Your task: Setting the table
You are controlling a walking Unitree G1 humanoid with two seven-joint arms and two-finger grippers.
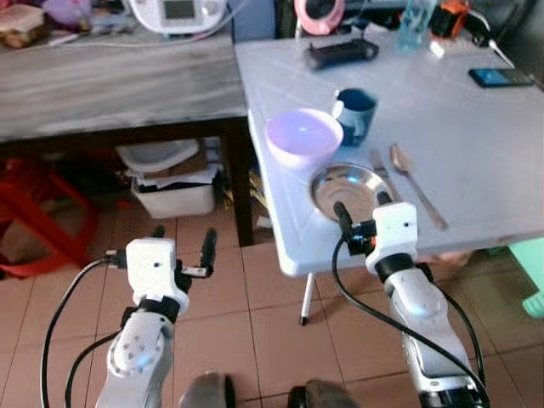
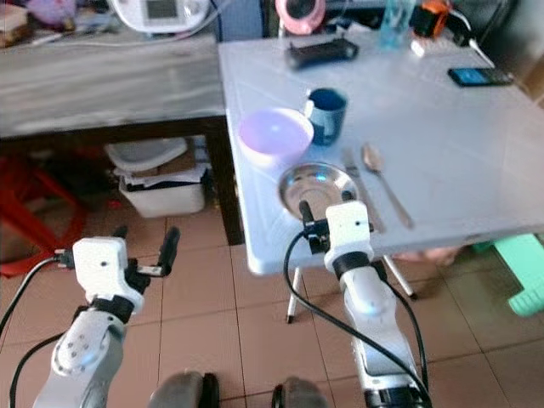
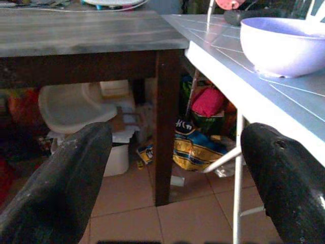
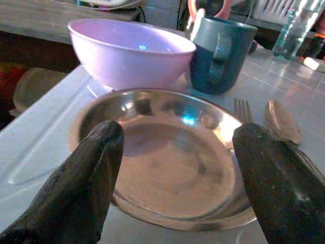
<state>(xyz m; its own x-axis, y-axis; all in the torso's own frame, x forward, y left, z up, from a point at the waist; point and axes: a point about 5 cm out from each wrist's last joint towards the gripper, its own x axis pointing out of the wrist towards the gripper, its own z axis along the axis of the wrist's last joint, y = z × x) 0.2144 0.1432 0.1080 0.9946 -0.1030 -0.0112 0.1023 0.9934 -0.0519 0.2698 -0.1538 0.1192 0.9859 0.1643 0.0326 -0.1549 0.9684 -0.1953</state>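
On the white table (image 1: 476, 144) near its front left corner lies a steel plate (image 1: 344, 189). Behind it stand a lilac bowl (image 1: 303, 136) and a dark teal mug (image 1: 355, 113). A fork (image 1: 380, 166) and a spoon (image 1: 415, 183) lie to the plate's right. My right gripper (image 1: 364, 204) hovers open at the plate's near rim, one finger (image 4: 76, 188) to each side and nothing between them. Off the table's left side, my left gripper (image 1: 183, 242) hangs open and empty above the tiled floor.
A grey wooden table (image 1: 110, 81) stands to the left, with a white bin (image 1: 174, 191) and bags under it. At the white table's back lie a black case (image 1: 342, 53), a phone (image 1: 501, 77) and a bottle (image 1: 416, 21). A red stool (image 1: 34, 212) stands far left.
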